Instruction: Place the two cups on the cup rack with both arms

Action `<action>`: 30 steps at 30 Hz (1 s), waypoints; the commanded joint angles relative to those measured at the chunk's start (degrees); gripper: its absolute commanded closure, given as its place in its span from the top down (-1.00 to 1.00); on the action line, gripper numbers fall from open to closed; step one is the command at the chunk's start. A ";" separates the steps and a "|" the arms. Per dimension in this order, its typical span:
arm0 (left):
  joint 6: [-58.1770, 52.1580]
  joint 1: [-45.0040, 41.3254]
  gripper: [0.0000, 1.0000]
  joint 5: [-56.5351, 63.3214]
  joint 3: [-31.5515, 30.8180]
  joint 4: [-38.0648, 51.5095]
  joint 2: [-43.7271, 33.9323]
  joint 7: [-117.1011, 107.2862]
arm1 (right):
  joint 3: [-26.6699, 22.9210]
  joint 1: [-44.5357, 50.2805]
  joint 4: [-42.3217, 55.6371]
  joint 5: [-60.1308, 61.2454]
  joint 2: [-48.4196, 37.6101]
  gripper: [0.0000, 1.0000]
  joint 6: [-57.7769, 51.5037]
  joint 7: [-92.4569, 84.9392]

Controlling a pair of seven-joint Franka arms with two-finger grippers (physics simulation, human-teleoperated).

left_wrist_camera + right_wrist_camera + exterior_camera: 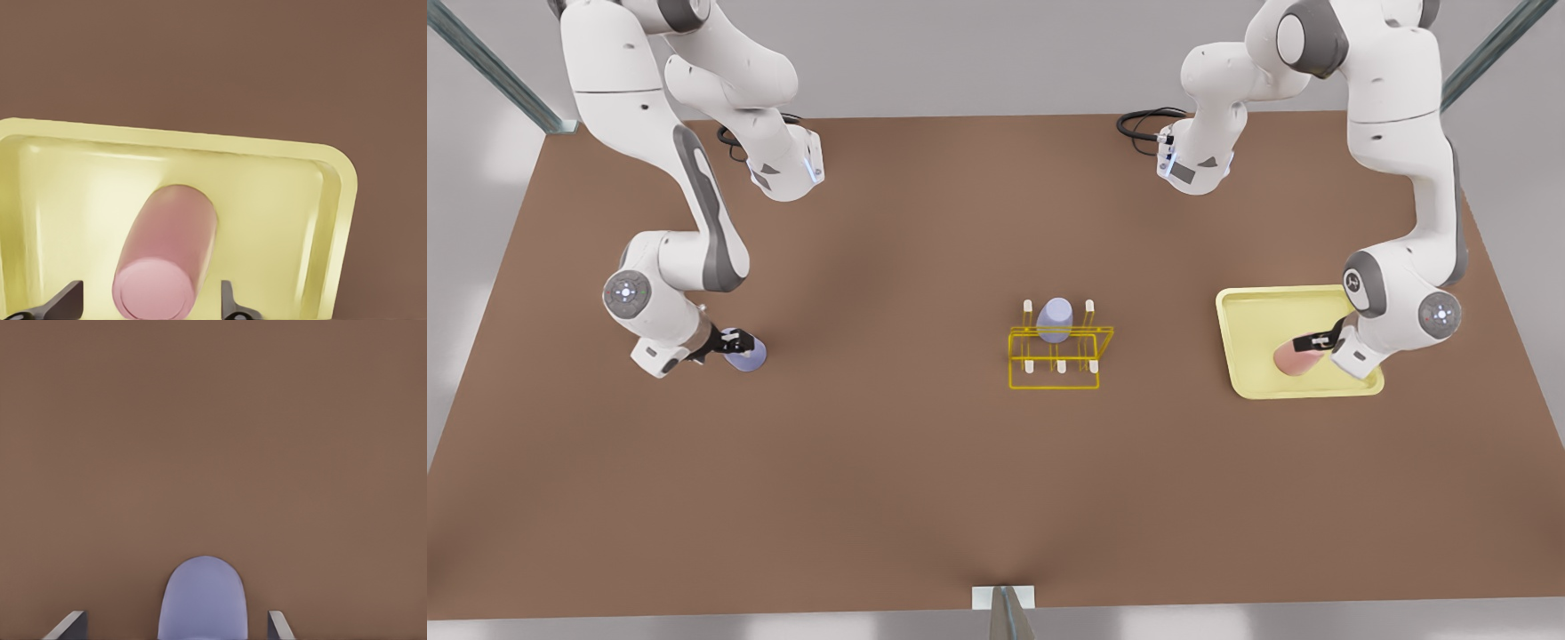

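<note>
- A plain brown matte counter is seen spreading across the scene, evenly lit, with soft darker shading towards its middle.
- A pale grey wall is seen behind the counter's far edge.
- Grey metal struts are seen slanting at both far corners, and one at the near edge.
</note>
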 commanded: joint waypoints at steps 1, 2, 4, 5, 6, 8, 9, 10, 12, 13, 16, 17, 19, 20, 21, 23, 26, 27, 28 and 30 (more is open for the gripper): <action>8.84 -0.08 1.00 0.48 0.00 -1.60 0.41 8.96 | 0.00 -0.43 -0.60 0.48 0.83 1.00 3.51 -0.55; 8.84 -0.08 1.00 0.48 0.00 -1.69 0.68 8.87 | 0.00 -0.70 -1.13 0.48 0.74 1.00 3.42 -0.56; 8.75 0.00 1.00 0.40 0.00 -1.78 1.82 8.87 | 0.00 -1.31 -2.71 0.48 0.83 1.00 4.30 -0.55; 8.84 0.00 1.00 0.40 0.00 -1.78 2.26 8.87 | 0.00 -1.40 -3.33 0.48 0.91 1.00 5.09 -0.55; 8.84 -0.08 1.00 0.40 0.00 -1.69 2.78 8.87 | 0.00 -1.40 -3.77 0.48 1.00 1.00 5.62 -0.55; 9.19 -0.08 1.00 0.31 0.00 -1.69 3.93 8.87 | 0.00 -1.40 -4.12 0.48 1.18 1.00 6.06 -0.56; 9.01 -0.08 1.00 0.31 0.00 -1.69 3.93 8.79 | 0.00 -1.40 -4.65 0.48 1.18 1.00 6.67 -0.55; 8.93 -0.08 1.00 0.31 0.00 -1.78 4.37 8.87 | -0.09 -1.40 -6.05 0.48 1.26 1.00 8.69 -0.64; 8.57 -0.08 1.00 0.22 0.00 -1.78 4.37 8.70 | -0.09 -1.58 -7.19 0.48 1.70 1.00 10.71 -0.64; 8.57 -0.08 1.00 0.13 -0.08 -1.78 4.37 8.52 | -0.09 -1.58 -8.16 0.48 1.79 1.00 12.29 -0.64; 8.40 -0.26 0.71 0.13 -0.08 -1.78 4.54 8.44 | -0.09 -1.93 -9.39 0.48 2.06 1.00 14.32 -0.73; 8.49 -0.26 0.72 0.13 -0.08 -1.69 4.54 8.52 | -0.09 -2.02 -9.57 0.48 2.14 1.00 14.84 -0.73; 8.49 -0.26 0.74 0.13 -0.08 -1.69 4.81 8.52 | -0.09 -2.10 -9.57 0.48 2.85 1.00 15.72 -0.73; 8.49 -0.35 0.74 0.13 -0.08 -1.69 4.98 8.52 | -0.09 -2.10 -9.74 0.48 2.85 1.00 15.72 -0.73; 8.49 -0.35 0.74 0.13 -0.08 -1.69 4.98 8.52 | -0.09 -2.19 -9.74 0.48 2.93 1.00 15.81 -0.73; 8.49 -0.44 0.74 0.13 -0.08 -1.69 5.16 8.52 | -0.09 -2.19 -9.74 0.48 3.90 1.00 17.04 -0.73; 8.40 -0.79 0.73 0.04 -0.08 -1.60 4.98 8.26 | -0.09 -2.19 -9.74 0.48 4.25 1.00 17.48 -0.73; 6.64 -0.88 0.73 0.13 -0.17 -1.51 4.63 7.64 | -0.09 -2.19 -9.74 0.48 4.34 1.00 17.48 -0.73; 6.03 -0.79 0.73 0.04 -0.17 -1.43 4.37 7.64 | -0.09 -2.19 -9.74 0.48 4.69 1.00 17.48 -0.73; 5.06 -0.79 0.72 0.05 -0.26 -1.34 3.93 7.56 | -0.09 -2.19 -9.74 0.48 4.96 1.00 17.48 -0.73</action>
